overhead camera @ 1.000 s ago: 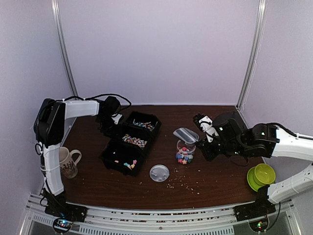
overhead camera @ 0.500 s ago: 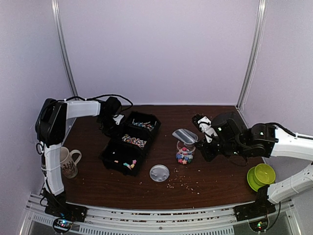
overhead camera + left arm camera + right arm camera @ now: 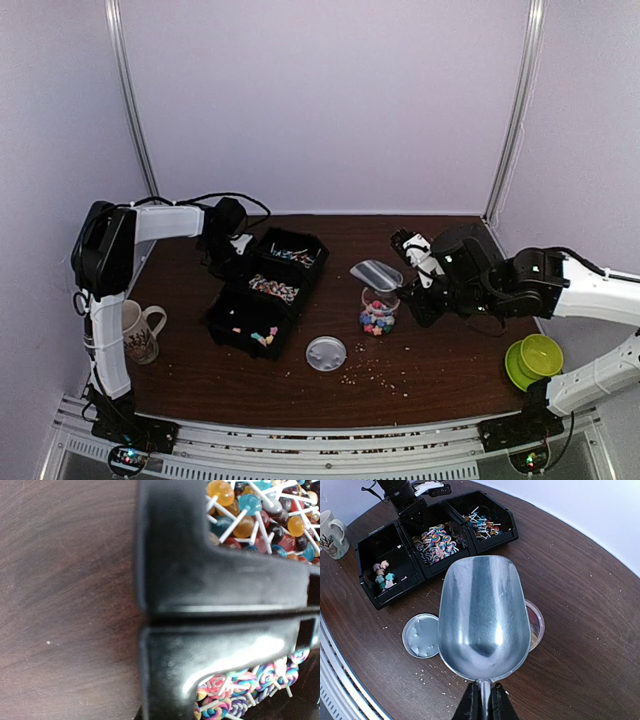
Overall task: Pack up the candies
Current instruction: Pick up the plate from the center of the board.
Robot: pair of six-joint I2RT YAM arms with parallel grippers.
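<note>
At the left edge of the bin row, the left gripper [image 3: 232, 247] is finishing a close. A second ago its jaws were standing part open; now they are clenched. Its wrist view is showing black walls where two bins meet, lollipops and bare table, so I cannot tell whether it is pinching a rim or nothing. Judgement: it is probably bracing the bins for scooping.

Across the dark wooden table [image 3: 450, 375], the right gripper [image 3: 483, 702] is clamping the handle of the silver metal scoop [image 3: 482, 610]. The scoop is hanging empty just above the clear plastic jar [image 3: 377, 312], having drifted slightly toward the back wall over the last second. Judgement: nothing is left to tip, so another trip to the bins is coming.

The candies [image 3: 376, 322] are lying partly in the jar. A few star-shaped ones are remaining in the nearest bin.

Count:
- three black plastic bins [image 3: 222, 318], in a row: stars nearest, swirl lollipops in the middle, ball lollipops farthest
- one jar, partly filled, uncapped
- one round clear lid [image 3: 326, 353], lying flat near the jar
- one scoop
- one white mug [image 3: 140, 330], by the left arm
- one green bowl [image 3: 533, 360], by the right arm
- pale crumbs [image 3: 375, 376], too many to count
</note>
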